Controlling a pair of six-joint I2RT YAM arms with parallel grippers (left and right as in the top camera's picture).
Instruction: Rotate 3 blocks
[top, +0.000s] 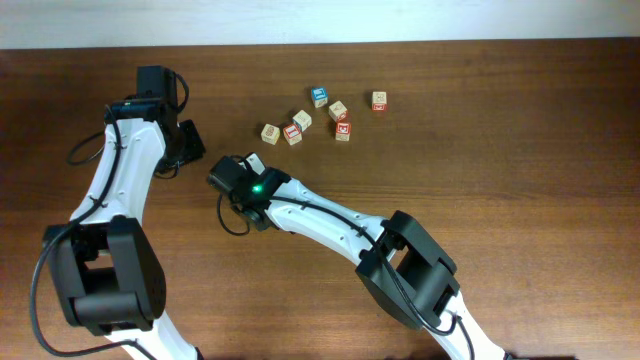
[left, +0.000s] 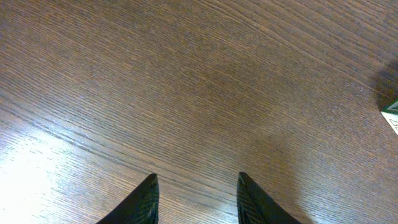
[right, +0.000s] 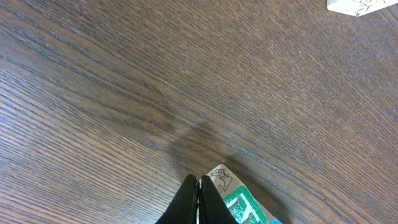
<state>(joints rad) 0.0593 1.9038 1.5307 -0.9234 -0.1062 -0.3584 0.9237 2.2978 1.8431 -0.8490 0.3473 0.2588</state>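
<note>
Green-faced block (right: 239, 200) sat just beside right gripper (right: 199, 186), jaws pressed together, nothing held. Gentle off-centre push at corner looked best for turning it. Empty left gripper (left: 196, 180) stood half-parted.

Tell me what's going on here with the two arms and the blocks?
The right hand is shut, its tips down on the table right beside a green-faced block; it is not gripping the block. The left hand is open over bare wood, holding nothing. Most other lettered blocks sit in a loose cluster farther back, with neither hand on them.
</note>
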